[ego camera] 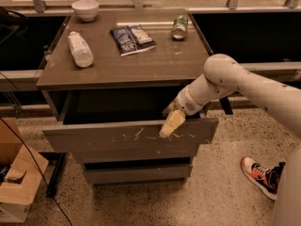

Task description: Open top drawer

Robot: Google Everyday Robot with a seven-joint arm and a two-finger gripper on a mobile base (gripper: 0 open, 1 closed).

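Observation:
The top drawer (103, 138) is a wide grey-brown front with pale scratches near the middle. It stands pulled out from the cabinet, with a dark gap behind its upper edge. My gripper (170, 121) is at the drawer's upper edge, right of centre. One pale yellowish finger (172, 123) hangs over the outside of the front. The white arm reaches in from the right.
On the cabinet top (155, 65) lie a white bowl (85, 8), a plastic bottle (80, 49), a blue snack bag (132, 38) and a green can (179, 26). Two plainer drawers (136, 173) sit below. A cardboard box (16, 182) is left, a shoe (262, 175) right.

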